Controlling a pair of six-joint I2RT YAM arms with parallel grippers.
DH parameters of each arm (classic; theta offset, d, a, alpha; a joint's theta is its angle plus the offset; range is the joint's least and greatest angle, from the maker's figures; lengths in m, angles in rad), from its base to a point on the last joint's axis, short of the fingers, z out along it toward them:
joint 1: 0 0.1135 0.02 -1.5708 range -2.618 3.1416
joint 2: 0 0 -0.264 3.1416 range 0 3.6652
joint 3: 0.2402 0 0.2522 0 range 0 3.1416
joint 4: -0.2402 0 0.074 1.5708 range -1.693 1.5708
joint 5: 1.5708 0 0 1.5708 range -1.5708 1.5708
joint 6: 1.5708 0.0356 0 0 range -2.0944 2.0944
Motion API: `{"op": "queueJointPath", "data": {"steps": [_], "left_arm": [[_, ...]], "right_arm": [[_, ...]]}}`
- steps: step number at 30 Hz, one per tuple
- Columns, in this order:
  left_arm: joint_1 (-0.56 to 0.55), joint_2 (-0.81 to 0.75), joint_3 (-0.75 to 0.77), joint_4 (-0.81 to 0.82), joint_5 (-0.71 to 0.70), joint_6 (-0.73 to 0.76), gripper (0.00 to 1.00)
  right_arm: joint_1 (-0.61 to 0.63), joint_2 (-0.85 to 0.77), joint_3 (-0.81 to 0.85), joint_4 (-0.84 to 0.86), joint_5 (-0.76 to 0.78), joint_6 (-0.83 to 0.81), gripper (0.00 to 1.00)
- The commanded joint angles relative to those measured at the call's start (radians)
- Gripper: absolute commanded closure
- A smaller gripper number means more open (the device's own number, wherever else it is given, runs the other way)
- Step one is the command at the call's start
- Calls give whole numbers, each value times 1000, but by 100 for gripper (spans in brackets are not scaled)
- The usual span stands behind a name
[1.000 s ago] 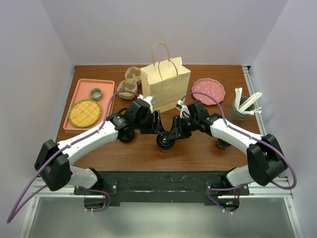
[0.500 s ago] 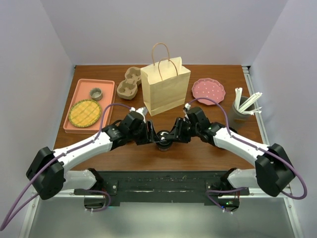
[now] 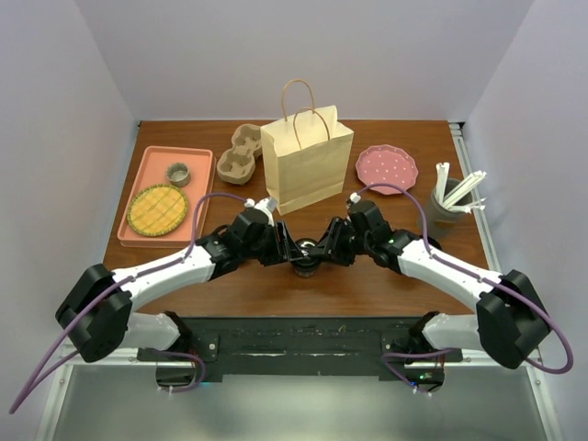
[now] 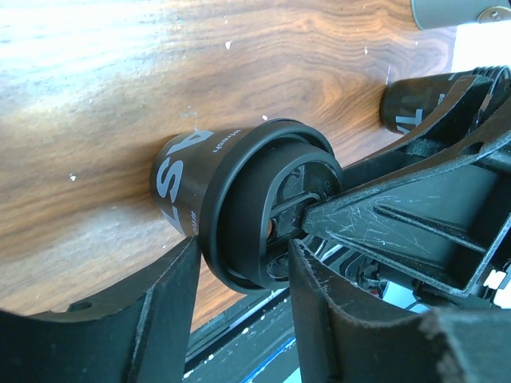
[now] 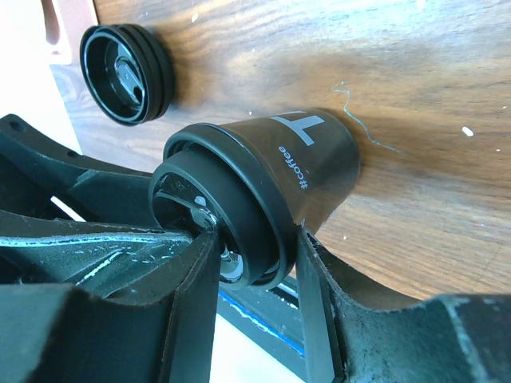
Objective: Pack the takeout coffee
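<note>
One takeout coffee [image 3: 306, 258], a black tapered cup with a black lid, stands at the table's near middle between both grippers. My right gripper [image 5: 255, 239] is shut on it, one finger on the lid top and the other under the lid rim [image 5: 239, 215]. My left gripper [image 4: 243, 251] straddles the same cup [image 4: 239, 199] from the other side, open, with a gap at the lid-side finger [image 4: 335, 319]. In the top view the left gripper [image 3: 292, 252] and right gripper [image 3: 322, 252] almost meet. A stack of black lids stands to the left and a second cup to the right.
A brown paper bag [image 3: 308, 165] with handles stands behind the cup. The tan pulp carrier [image 3: 237, 154] lies to its left, by a pink tray [image 3: 197, 197] with a woven mat and a small bowl. A pink plate [image 3: 386, 167] and a grey holder of straws [image 3: 450, 202] stand at the right.
My left gripper has come down nearer to the cup and its jaws have narrowed. The right gripper has kept its grip and turned in place.
</note>
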Motion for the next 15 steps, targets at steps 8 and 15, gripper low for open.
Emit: {"op": "queueJointPath", "data": {"steps": [8,15], "left_arm": [[-5,153,94,-159,-68,126,59],[-5,205,144,-229,-79,198,60]], "right_arm": [[7,-45,91,-138,51,-96,44],[-2,-83,202,-256,94,-207,35]]}}
